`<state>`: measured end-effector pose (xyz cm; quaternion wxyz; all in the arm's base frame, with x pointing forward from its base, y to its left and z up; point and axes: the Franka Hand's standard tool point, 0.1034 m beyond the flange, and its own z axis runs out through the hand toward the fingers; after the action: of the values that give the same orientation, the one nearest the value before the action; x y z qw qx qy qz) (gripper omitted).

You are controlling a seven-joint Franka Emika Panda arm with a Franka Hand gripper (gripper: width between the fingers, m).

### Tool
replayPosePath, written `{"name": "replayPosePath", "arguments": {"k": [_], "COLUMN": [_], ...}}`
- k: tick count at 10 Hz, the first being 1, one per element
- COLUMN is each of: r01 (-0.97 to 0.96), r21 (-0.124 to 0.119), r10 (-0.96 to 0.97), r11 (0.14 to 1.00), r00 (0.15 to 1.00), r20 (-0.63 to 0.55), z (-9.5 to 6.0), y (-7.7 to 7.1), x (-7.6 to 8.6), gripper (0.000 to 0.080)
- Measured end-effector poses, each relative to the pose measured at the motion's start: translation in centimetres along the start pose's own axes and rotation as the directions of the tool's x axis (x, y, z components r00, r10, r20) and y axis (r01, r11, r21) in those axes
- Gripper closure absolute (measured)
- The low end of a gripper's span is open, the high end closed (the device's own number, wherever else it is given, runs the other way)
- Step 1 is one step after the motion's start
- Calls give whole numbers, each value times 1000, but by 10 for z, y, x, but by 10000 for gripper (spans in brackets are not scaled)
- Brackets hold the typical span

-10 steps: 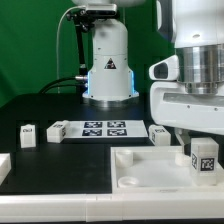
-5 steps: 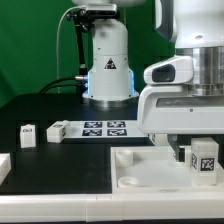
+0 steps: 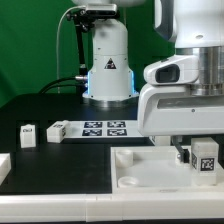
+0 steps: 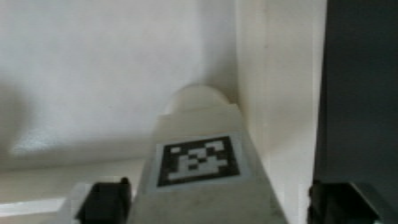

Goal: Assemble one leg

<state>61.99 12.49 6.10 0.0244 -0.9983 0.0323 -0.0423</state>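
My gripper (image 3: 203,164) is closing on one leg (image 3: 209,155), a small white block with a black-and-white tag on its face. The leg stands upright at the exterior view's right, on the corner of the large white panel (image 3: 150,172). In the wrist view the leg (image 4: 201,150) fills the space between my two dark fingers (image 4: 111,200), its tip pointing at the white panel (image 4: 89,80) beneath. The leg touches the panel.
Two more legs (image 3: 27,135) (image 3: 57,129) stand on the black table at the exterior view's left, next to the marker board (image 3: 104,127). Another white part (image 3: 3,166) lies at the left edge. The robot's base (image 3: 108,62) stands behind.
The arm has shifted a little toward the exterior view's left with the leg between its fingers. It now hides the leg that stood beside the marker board's right end.
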Motion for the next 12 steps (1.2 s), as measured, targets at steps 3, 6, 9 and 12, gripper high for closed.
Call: {"name": "replayPosePath", "arguments": {"k": [3, 6, 9, 12], "r01": [-44, -301, -667, -898], "r21": [0, 5, 11, 15], "r10": [44, 301, 668, 898], "r11": [999, 954, 745, 440], "r00": [999, 954, 745, 440], "r20": [0, -6, -5, 9], "z": [0, 0, 0, 0], "y": [0, 2, 4, 4], "x": [0, 0, 1, 1], "gripper": [509, 509, 509, 509]}}
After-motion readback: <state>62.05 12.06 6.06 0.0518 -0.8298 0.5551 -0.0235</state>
